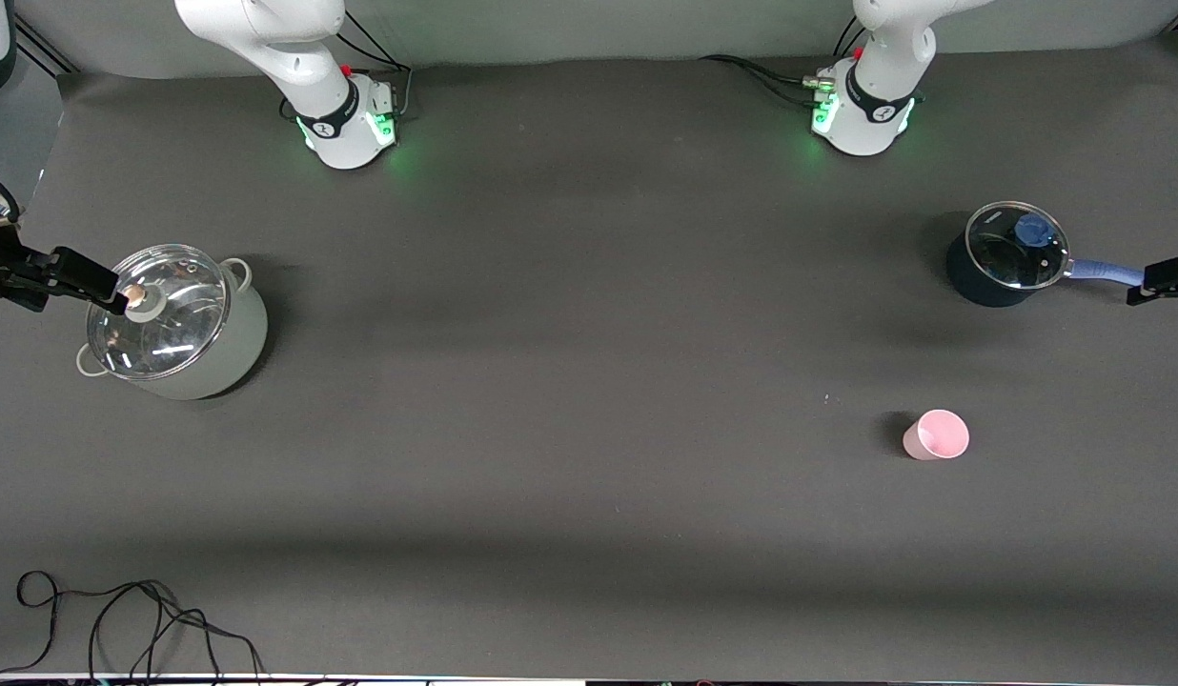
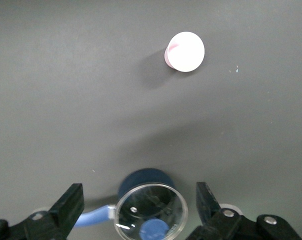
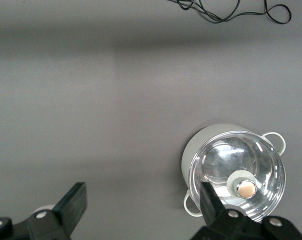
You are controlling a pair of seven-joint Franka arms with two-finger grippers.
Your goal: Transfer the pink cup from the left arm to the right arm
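The pink cup stands upright on the dark table mat, toward the left arm's end and nearer to the front camera than the blue saucepan. It also shows in the left wrist view as a pale round mouth. My left gripper is open and empty, high over the blue saucepan, well apart from the cup. Only part of the left gripper shows at the front view's edge. My right gripper is open and empty, up beside the grey pot at the right arm's end, and it also shows in the front view.
A blue saucepan with a glass lid and a blue handle stands at the left arm's end, and it shows in the left wrist view. A grey pot with a glass lid stands at the right arm's end. Loose black cables lie at the table's near edge.
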